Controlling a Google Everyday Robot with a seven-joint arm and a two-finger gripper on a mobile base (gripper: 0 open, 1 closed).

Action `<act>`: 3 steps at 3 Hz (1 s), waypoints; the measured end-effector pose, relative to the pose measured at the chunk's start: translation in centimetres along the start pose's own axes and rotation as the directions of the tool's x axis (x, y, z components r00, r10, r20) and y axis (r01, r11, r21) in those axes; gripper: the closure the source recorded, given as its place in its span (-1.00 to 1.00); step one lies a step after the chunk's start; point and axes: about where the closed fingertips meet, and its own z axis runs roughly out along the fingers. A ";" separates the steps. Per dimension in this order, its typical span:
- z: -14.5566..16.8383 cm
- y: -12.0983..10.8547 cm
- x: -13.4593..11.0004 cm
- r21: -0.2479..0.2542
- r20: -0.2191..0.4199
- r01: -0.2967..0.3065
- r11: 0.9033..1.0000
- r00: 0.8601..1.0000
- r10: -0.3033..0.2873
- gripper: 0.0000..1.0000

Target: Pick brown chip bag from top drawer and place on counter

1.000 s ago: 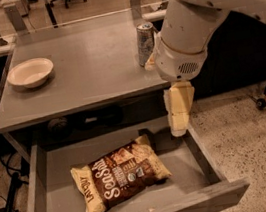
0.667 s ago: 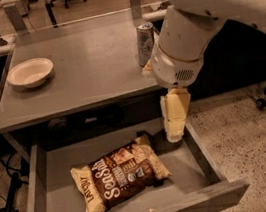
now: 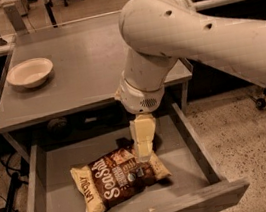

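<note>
Tool (image 3: 144,153) over brown chip bag (image 3: 114,183) w/ cream ends, white lettering.

The chip bag (image 3: 116,182) lies in the drawer (image 3: 63,211), lower centre. The pincer (image 3: 144,152) is over its right end. A bowl (image 3: 30,73) sits on the table (image 3: 90,59), upper left.

Warm, dim indoor light from overhead. Soft sheen on the counter (image 3: 86,70) and pale arm (image 3: 201,30). Gripper (image 3: 144,153) hangs over the chip bag (image 3: 113,182) in the drawer (image 3: 64,210), with a dark shadow just behind it. Deep shade under the counter.
</note>
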 end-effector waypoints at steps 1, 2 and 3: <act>2.9 -0.2 -1.8 -0.039 0.052 0.010 0.999 0.999 -0.008 -1.00; 3.0 -0.3 -1.8 -0.040 0.053 0.010 0.999 0.999 -0.008 -1.00; 4.8 0.3 -2.9 -0.069 0.065 0.022 0.997 0.998 -0.018 -1.00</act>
